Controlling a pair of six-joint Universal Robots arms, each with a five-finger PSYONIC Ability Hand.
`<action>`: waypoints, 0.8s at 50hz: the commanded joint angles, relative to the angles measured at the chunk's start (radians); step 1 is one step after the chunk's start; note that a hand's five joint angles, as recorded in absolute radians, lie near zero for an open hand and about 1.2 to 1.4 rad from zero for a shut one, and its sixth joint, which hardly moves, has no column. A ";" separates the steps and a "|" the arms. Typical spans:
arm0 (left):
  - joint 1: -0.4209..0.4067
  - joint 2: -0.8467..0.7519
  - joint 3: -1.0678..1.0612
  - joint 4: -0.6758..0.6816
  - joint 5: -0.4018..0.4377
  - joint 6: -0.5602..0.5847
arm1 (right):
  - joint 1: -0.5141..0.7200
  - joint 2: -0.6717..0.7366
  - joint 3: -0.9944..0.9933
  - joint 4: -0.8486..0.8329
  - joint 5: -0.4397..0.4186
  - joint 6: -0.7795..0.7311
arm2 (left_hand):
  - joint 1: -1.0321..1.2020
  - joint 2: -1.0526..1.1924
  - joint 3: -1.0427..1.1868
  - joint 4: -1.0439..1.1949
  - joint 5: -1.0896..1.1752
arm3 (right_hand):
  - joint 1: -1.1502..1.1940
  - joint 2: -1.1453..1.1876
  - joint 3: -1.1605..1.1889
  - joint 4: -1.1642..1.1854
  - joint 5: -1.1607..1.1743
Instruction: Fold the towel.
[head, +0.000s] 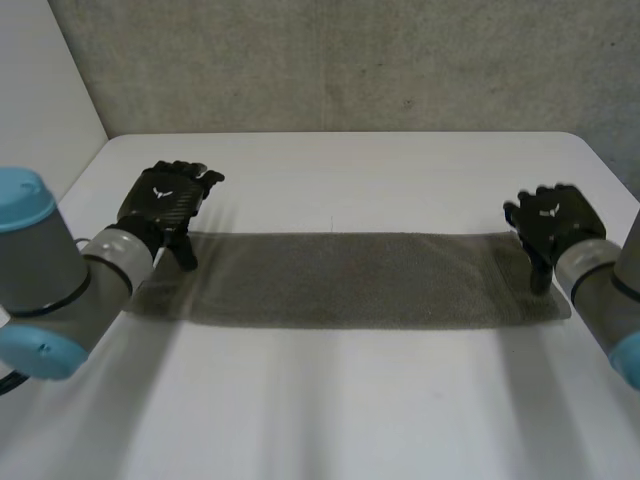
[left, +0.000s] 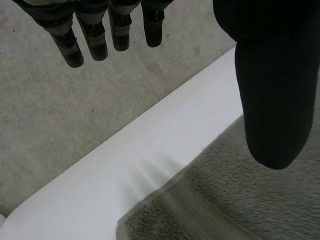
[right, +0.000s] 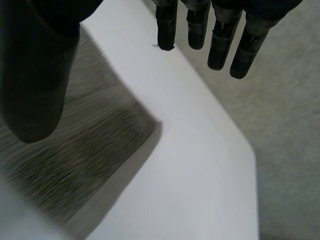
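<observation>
My left arm (head: 55, 275), nearest, ended in my left robot hand (head: 168, 205), fingers wide over the towel's (head: 350, 280) far left corner, holding nothing. The towel lay flat along the bench (head: 330, 400). My right robot hand (head: 555, 222) hung equally wide at its right end. A small white emblem (head: 160, 193) marked each.

Head view: from behind and between the arms (head: 60, 280), looking down on the bench (head: 330, 400). Left wrist view: close, along the left robot hand (left: 272, 90), over one towel (left: 240, 200) end. Right wrist view: close, along the right robot hand (right: 35, 75), over the other end. All share towel and bench.
</observation>
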 joint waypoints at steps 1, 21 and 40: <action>-0.009 0.092 -0.185 0.118 0.000 -0.122 | -0.010 0.010 0.097 -0.003 -0.013 0.008 | 0.004 0.005 0.006 0.008 -0.027 | 0.126 0.116 0.111 0.100 0.122; 0.005 0.114 -0.319 0.371 -0.001 -0.234 | -0.200 0.169 0.049 -0.110 -0.078 0.002 | 0.005 0.006 0.007 0.009 -0.026 | 1.161 1.152 1.147 1.136 1.157; 0.005 0.115 -0.319 0.374 -0.006 -0.236 | -0.101 -0.009 -0.044 -0.228 0.059 -0.229 | 0.005 0.006 0.007 0.009 -0.026 | 1.161 1.152 1.147 1.136 1.157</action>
